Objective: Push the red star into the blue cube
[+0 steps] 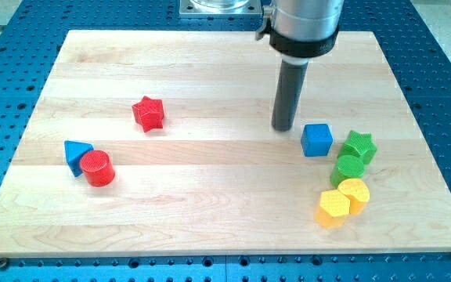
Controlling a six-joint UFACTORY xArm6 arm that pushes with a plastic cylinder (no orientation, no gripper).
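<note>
**Mia:** What was on the pale wooden board [210,204]?

**Sam:** A small blue plastic cube [316,139] sat toward the view's right. I used it as my marker. A green star-shaped block [359,146] sat just beside it, on the view's right. A green round block [348,168] was just below that star, touching it. Below the blue cube were a yellow heart-shaped block [355,193] and a yellow six-sided block [333,208], touching each other.

**Mia:** Where was the red plastic star [148,113]?

**Sam:** Far from the blue cube, toward the view's left and a bit higher up. Bare board lay between them. No block stood in the way.

**Mia:** Anything else?

**Sam:** Yes. A red round block [98,168] and a blue triangle block [76,155] were even farther from the blue cube, at the view's left. They touched each other.

**Mia:** And the dark rod?

**Sam:** My tip [283,128] stood just beside the blue cube, on its left and a little higher up. It looked apart from the cube, with a thin gap. It held nothing. It is only a straight stick, so it had no parts to spread or squeeze. The red star was well apart from my tip.
</note>
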